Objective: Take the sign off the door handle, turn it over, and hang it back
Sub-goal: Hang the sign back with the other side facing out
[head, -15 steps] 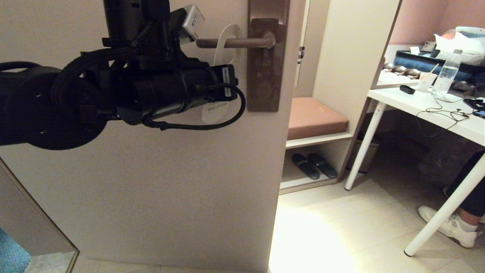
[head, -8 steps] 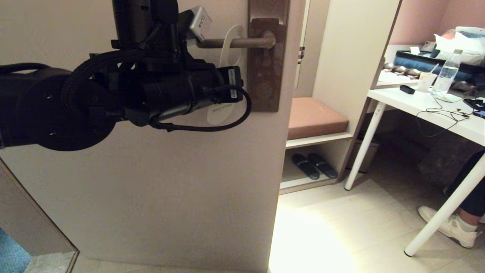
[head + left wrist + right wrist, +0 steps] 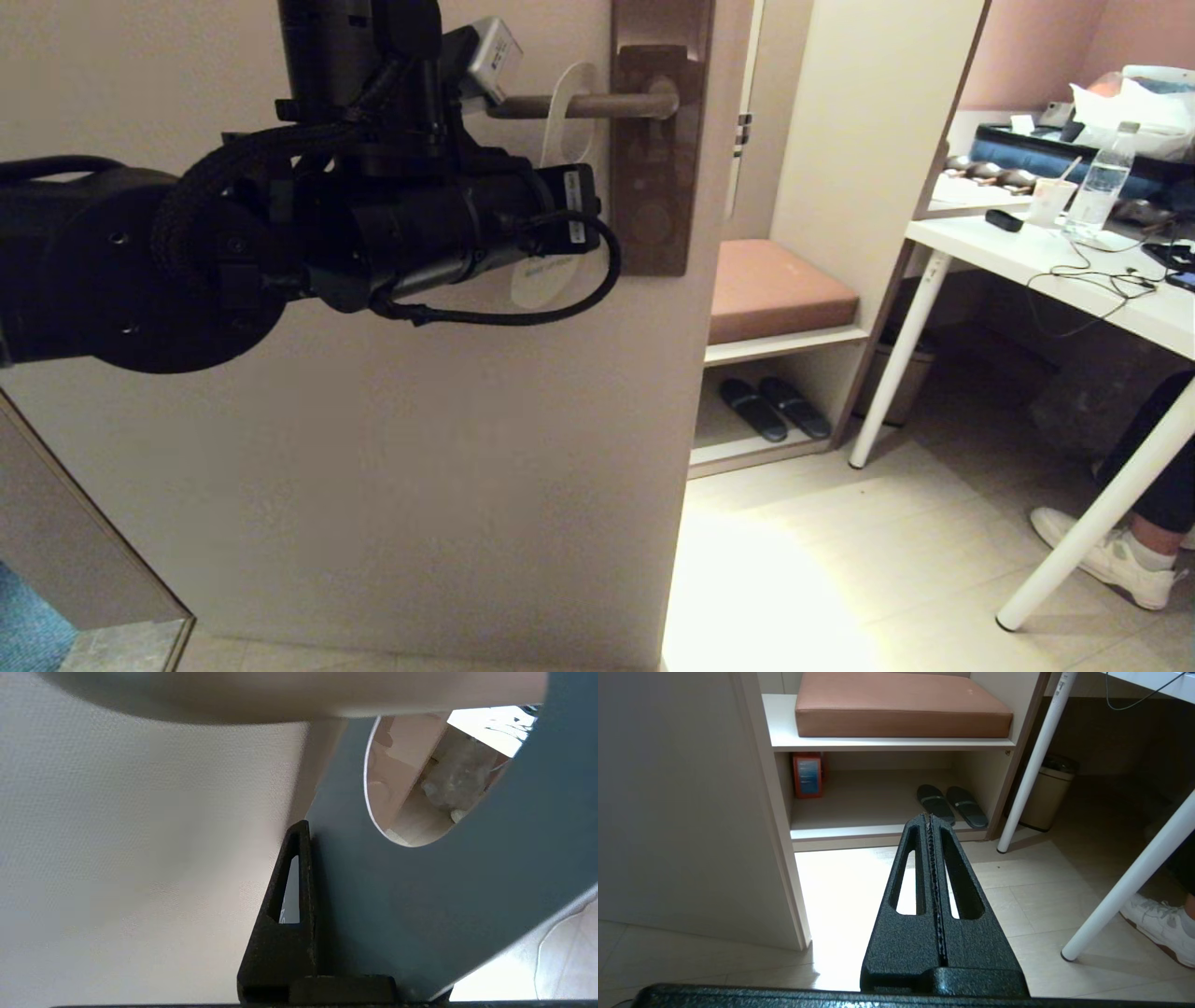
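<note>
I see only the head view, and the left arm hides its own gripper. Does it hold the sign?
Observer: Yes. The left wrist view shows the left gripper shut on the sign, with one finger lying against the grey-blue face.
Operator: And the right gripper? It is not in my view.
Observer: The right wrist view shows the right gripper shut and empty, pointing level toward the shelf with the slippers.

white sign [image 3: 551, 271], bronze door handle [image 3: 588, 105]
</note>
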### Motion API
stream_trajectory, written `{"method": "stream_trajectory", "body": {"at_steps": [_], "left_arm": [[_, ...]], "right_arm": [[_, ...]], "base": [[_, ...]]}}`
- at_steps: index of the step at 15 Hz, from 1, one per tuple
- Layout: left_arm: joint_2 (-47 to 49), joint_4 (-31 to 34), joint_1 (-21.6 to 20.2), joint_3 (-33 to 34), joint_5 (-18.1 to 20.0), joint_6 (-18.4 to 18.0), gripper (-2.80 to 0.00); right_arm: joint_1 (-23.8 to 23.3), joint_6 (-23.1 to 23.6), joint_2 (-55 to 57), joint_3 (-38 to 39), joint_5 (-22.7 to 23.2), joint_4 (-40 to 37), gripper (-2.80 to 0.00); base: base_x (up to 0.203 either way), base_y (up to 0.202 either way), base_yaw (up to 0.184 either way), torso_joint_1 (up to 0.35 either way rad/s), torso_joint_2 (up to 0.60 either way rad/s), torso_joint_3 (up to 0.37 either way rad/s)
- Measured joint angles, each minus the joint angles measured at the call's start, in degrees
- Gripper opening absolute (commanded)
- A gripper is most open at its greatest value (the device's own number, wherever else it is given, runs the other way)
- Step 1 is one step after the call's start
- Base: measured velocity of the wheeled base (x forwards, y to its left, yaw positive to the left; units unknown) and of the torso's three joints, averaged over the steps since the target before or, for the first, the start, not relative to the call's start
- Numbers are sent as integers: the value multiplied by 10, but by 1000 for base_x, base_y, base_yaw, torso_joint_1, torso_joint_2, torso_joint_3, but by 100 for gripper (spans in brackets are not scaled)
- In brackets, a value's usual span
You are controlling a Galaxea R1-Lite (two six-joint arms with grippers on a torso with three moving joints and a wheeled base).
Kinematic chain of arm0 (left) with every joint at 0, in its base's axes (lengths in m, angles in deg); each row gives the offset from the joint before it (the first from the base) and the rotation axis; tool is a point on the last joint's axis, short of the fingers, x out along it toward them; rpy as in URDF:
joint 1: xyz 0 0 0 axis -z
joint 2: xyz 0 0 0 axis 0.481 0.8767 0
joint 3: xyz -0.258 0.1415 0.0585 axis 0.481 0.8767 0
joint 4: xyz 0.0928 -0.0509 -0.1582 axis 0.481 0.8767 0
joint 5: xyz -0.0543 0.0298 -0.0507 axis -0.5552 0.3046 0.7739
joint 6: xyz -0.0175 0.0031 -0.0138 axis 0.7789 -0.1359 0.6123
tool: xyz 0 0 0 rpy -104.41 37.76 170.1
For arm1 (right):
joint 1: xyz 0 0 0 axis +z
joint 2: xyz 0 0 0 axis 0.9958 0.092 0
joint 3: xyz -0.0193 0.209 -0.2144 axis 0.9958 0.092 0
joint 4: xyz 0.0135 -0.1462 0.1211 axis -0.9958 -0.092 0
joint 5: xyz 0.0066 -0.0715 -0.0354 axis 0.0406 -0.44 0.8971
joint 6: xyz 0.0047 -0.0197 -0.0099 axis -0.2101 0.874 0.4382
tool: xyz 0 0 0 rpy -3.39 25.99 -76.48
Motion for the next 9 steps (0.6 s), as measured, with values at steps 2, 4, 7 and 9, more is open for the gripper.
{"method": "stream_trajectory", "body": {"at_steps": [2,4,7,9], "left_arm": [[-1,0,4,0,-3,1,-280],[-1,2,9,1,-13,0,0],[-2,0,14,1,-18,1,0],[-3,0,15,2,-18,3,0]], "right_arm": [[0,0,0,0,0,0,-280],[0,0,0,0,0,0,-280],[0,0,0,0,0,0,-280],[0,0,0,0,0,0,-280]], "base": [[0,0,0,0,0,0],[0,0,0,0,0,0],[0,0,0,0,0,0],[0,0,0,0,0,0]]}}
